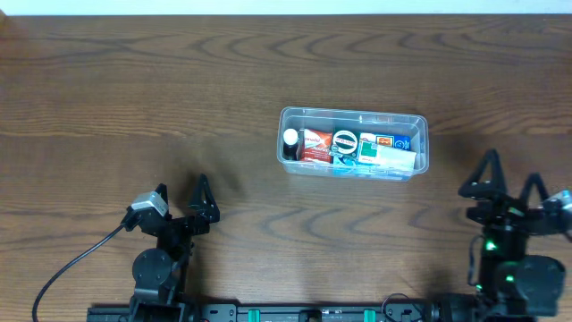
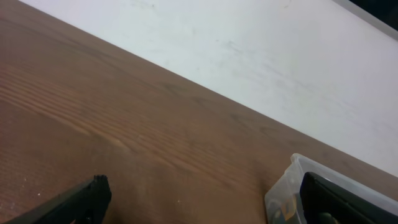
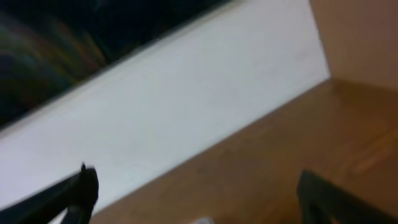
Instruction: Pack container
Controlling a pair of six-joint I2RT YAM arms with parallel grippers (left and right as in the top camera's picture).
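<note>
The clear plastic container (image 1: 354,143) sits right of the table's middle. It holds several small packets and boxes lying side by side, red, green and white among them. A corner of the container (image 2: 283,186) shows at the lower right of the left wrist view, partly behind a finger. My left gripper (image 1: 182,190) is open and empty near the front left, well apart from the container. My right gripper (image 1: 511,170) is open and empty at the front right, to the right of and below the container. The right wrist view shows only table and wall between its fingers.
The wooden table (image 1: 179,89) runs to a white wall (image 2: 249,50) at the back. A black cable (image 1: 71,268) trails from the camera on the left gripper at the front left.
</note>
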